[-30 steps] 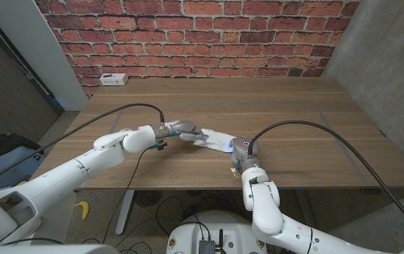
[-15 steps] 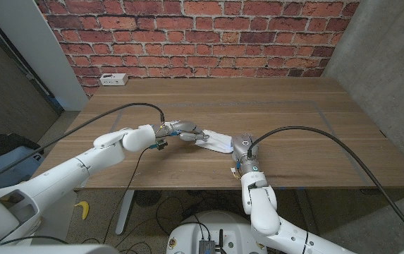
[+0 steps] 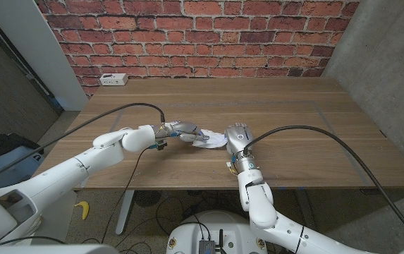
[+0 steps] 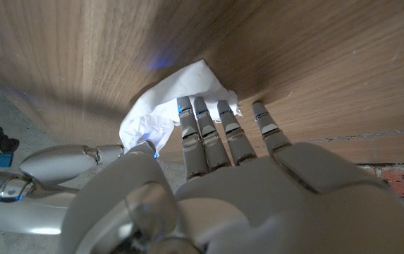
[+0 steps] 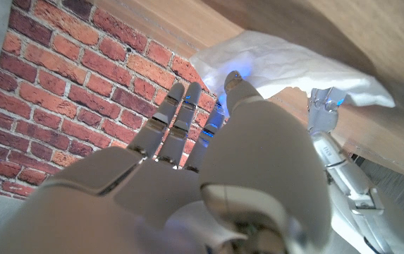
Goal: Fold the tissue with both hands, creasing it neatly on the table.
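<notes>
White, glossy shells are covering both arms, each trailing a black cable looping off behind its wrist. The left hand [image 3: 185,131] and right hand [image 3: 236,135] are showing grey, segmented metallic fingers, with small blue lights glowing near the fingertips [image 4: 187,107].

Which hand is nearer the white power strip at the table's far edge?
Left. The left hand sits closer to the power strip; the right hand lies farther away.
</notes>
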